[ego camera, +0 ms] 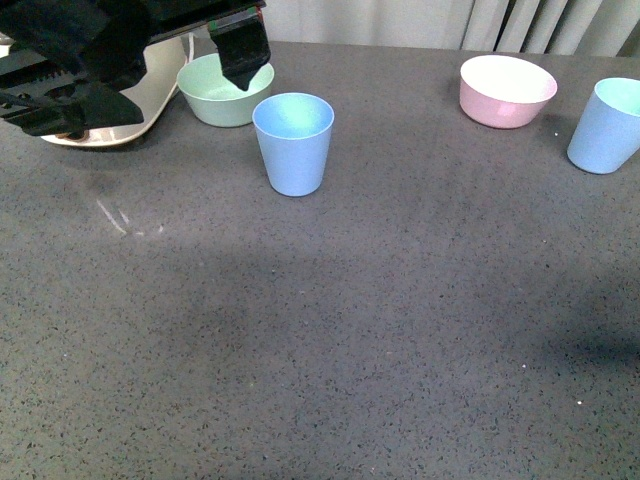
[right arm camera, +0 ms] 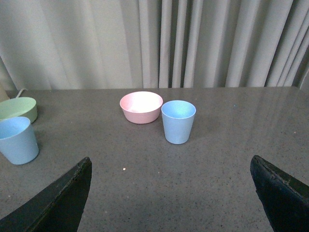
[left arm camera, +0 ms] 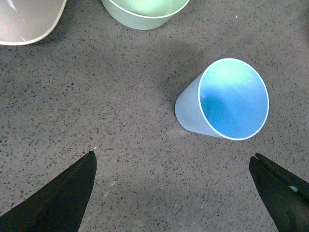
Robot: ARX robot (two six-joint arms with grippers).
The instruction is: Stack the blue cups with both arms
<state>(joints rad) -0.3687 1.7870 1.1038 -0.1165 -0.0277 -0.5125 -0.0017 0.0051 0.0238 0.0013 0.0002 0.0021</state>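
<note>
One blue cup (ego camera: pixel 293 145) stands upright left of centre on the grey table; in the left wrist view this cup (left arm camera: pixel 227 101) lies just beyond my left gripper (left arm camera: pixel 173 193), which hangs above the table, open and empty. My left arm (ego camera: pixel 90 50) fills the far left corner of the front view. The second blue cup (ego camera: pixel 606 127) stands upright at the far right edge. In the right wrist view that cup (right arm camera: pixel 178 122) is straight ahead of my right gripper (right arm camera: pixel 171 193), open, empty and well short of it. The right arm is out of the front view.
A mint-green bowl (ego camera: pixel 222 90) stands just behind the left cup, next to a white appliance (ego camera: pixel 125 115). A pink bowl (ego camera: pixel 506 90) stands beside the right cup, touching or nearly so in the right wrist view (right arm camera: pixel 141 107). A curtain (right arm camera: pixel 193 43) hangs behind the table.
</note>
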